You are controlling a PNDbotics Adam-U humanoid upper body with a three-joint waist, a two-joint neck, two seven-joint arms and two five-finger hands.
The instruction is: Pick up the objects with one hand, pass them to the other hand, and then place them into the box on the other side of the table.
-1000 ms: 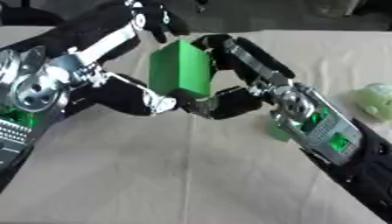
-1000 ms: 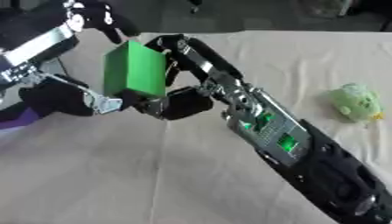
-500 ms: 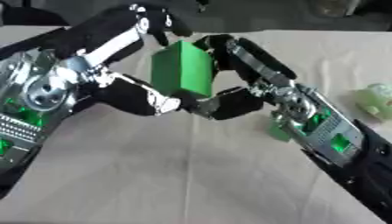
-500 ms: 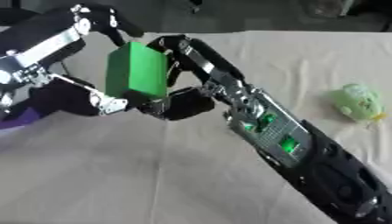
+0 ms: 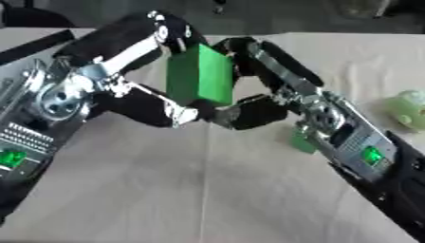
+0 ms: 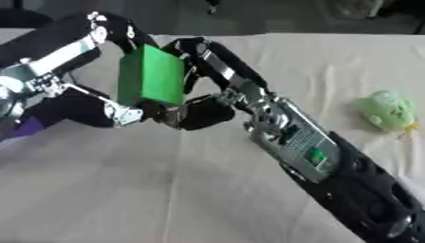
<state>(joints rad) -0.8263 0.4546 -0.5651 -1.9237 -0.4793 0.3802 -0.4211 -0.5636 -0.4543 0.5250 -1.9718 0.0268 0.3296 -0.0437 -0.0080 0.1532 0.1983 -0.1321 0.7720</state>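
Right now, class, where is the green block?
The green block is held up above the table's middle, between the left hand and right hand, left of the pale green toy.

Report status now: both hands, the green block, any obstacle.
Left hand and right hand both curled on green block, held above table. Handover mid-way. Pale green toy lies far right, clear of hands.

You can't make out the blurred pale green object [image 6: 386, 111]; the left eye view's right edge cuts it.
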